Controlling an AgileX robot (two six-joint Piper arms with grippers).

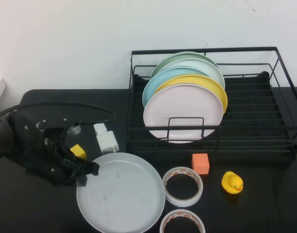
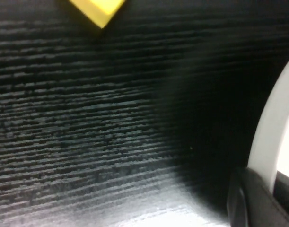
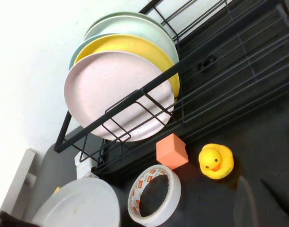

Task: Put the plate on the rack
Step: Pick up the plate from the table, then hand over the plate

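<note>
We see the large round pale grey plate [image 1: 120,191] held up above the black table [image 1: 22,208], in front of the black wire dish rack [image 1: 255,131]. The left gripper [image 1: 85,171] holds its left rim; the right gripper shows only in its own wrist view.

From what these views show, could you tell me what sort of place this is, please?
Probably a tabletop test bench staged as a kitchen: rack of plates, grey plate by left gripper, rubber duck, tape rolls. Right gripper partly seen in its wrist view.
</note>
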